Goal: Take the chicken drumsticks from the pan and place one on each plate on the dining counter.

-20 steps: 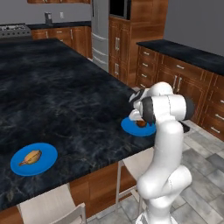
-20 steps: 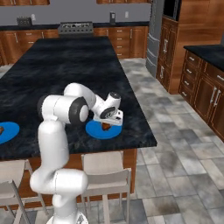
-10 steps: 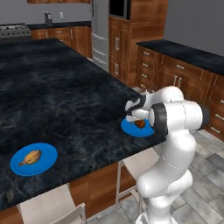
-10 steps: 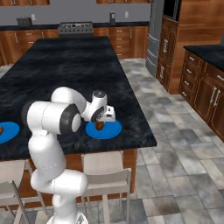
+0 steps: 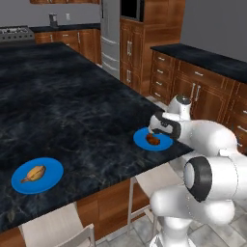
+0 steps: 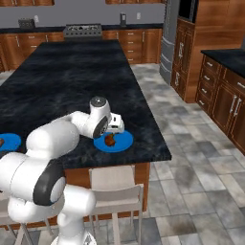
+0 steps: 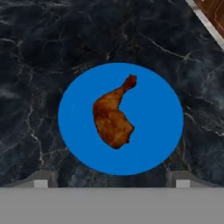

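Black marbled stone ran wide under me, the dining counter [image 5: 72, 91] stretching back toward the wall cabinets [image 5: 202, 82]. My gripper [image 5: 155, 126] hung just above the near blue plate [image 7: 157, 131], and in the hand view the two tips stood wide apart at the bottom edge, nothing between them. The dark reddish-brown drumstick [image 7: 113, 119] lay flat near the plate's middle, bone end pointing up and right in that view, clear of both tips. Off to my left the other plate [image 5: 50, 179] carried the golden-tan drumstick [image 5: 34, 173], well apart from this one. So I judged both pieces were down and the drop was made. The thing to do well was the exit: I figured a straight lift, jaws kept wide, no sideways drift that could clip the meat or nudge the plate toward the counter edge close by.
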